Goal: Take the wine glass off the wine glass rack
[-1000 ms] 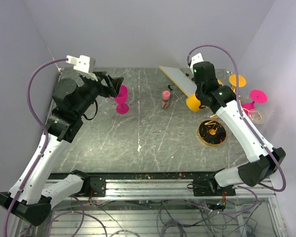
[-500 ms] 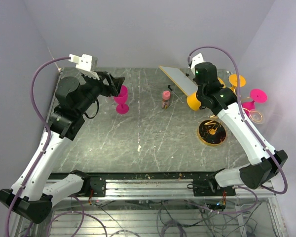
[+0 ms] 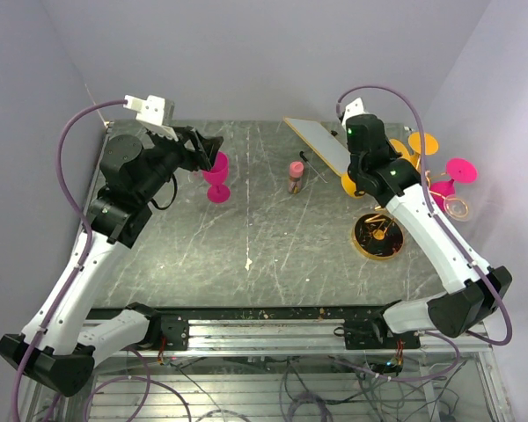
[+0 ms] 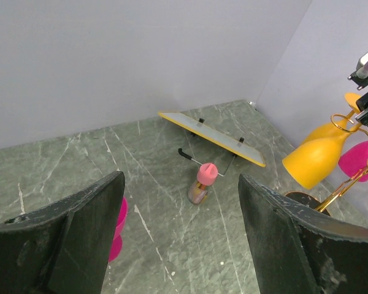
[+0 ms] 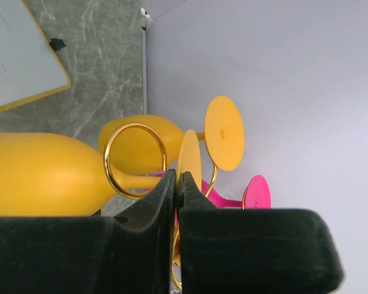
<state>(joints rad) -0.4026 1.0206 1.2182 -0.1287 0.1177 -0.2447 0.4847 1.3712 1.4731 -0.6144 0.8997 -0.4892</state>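
The worktop (image 3: pixel 273 237) is dark grey-green stone with pale veins, closed in by plain walls at the back and sides. Near its middle, toward the back, a small bottle (image 3: pixel 296 176) with a pink cap stands upright. Left of the bottle, well apart from it, a pink glass (image 3: pixel 218 189) stands on its foot. Behind the bottle and to its right, a white board (image 3: pixel 317 138) with a yellow edge leans tilted on a black wire stand. To the front right of the bottle, a rack (image 3: pixel 377 236) sits on its round, dark, gold-rimmed base. A small white fleck (image 3: pixel 248 262) lies in front of the bottle, slightly left.
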